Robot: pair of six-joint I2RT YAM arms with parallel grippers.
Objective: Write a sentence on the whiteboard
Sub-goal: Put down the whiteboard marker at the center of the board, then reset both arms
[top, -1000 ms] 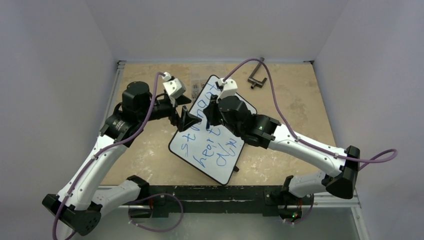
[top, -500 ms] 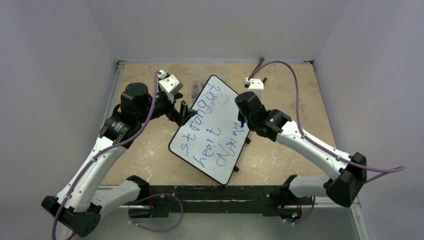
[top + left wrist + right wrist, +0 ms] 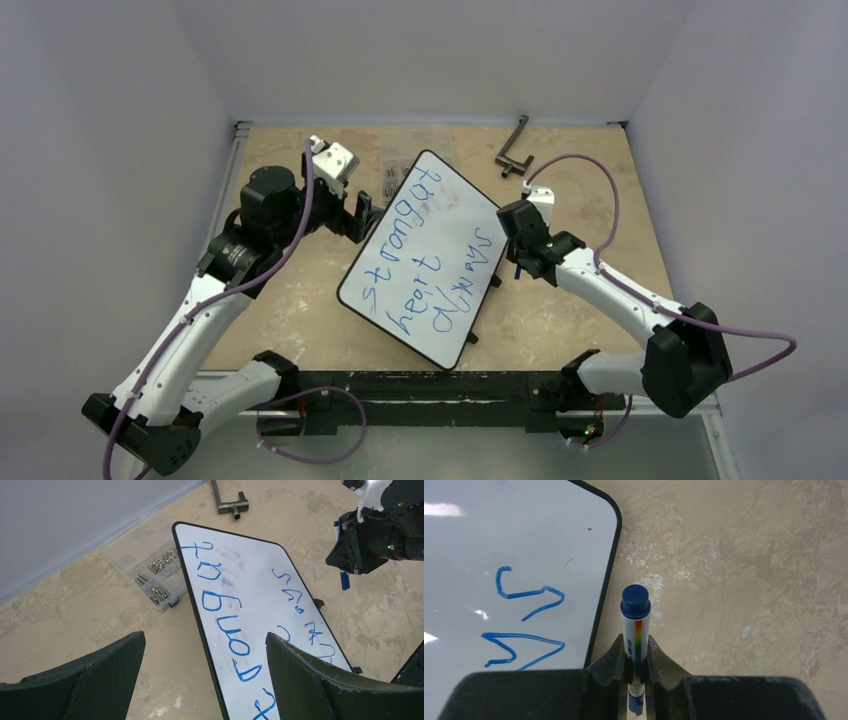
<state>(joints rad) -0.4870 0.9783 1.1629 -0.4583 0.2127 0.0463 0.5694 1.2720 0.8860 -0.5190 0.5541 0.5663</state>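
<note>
Here is the whiteboard (image 3: 450, 215), lying flat at a slant in the middle of the table (image 3: 600, 200), one corner pointing toward the back wall. The sentence (image 3: 400, 230) runs along it in 3 rows of blue marker, roughly "strong at" along the left side, then "heart" and "always" beside it, with a faint purple smudge (image 3: 230, 565) near the far end. On the left, the left claw (image 3: 204, 637) hangs above the board's left long edge, its 2 fingers spread as wide as they go and nothing between them. Over on the right, the right claw (image 3: 635, 645) is clamped tight on a marker (image 3: 635, 615), a white barrel with a rainbow stripe and a blue end sticking out past the fingertips. That marker sits just off the board's right edge, above bare table, not touching the white surface. A clear plastic box of screws (image 3: 155, 570) rests just beside the far left edge of the board, and a dark metal L-shaped tool (image 3: 513, 150) lies near the back of the table, apart from everything else.
</note>
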